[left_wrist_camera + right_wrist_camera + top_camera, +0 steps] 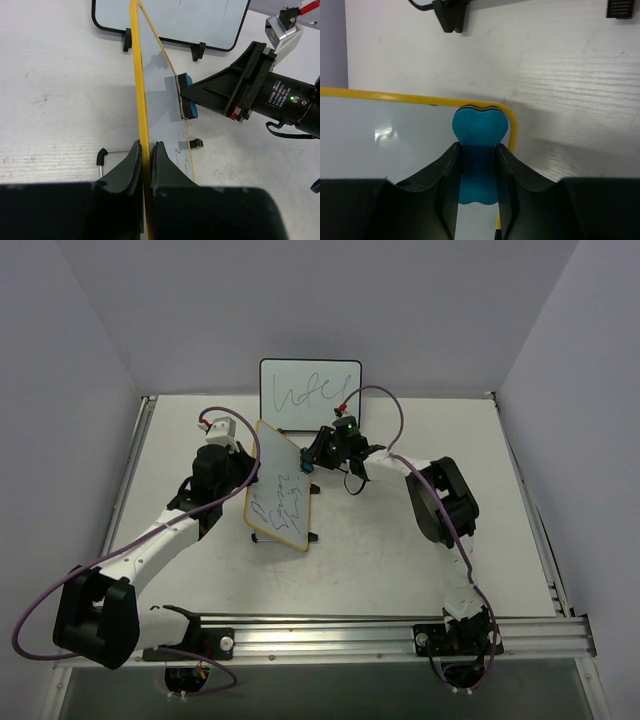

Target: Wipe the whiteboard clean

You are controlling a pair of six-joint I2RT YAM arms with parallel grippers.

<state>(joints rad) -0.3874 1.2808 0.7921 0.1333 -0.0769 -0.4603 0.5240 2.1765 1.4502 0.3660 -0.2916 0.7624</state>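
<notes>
The whiteboard (278,490) is standing tilted on the table (430,560) between the two arms, just in front of a second, black-framed board (310,392). The left gripper (147,152) is pinching the yellow frame edge, jaws closed on it, steadying the board. The right gripper (478,147) is clamping a blue eraser (480,126) and holding it against the board's face near a top corner. Dark scribbles are showing across the middle and lower part of the board — so the wiping looks barely begun, with most of the writing left to clear.
</notes>
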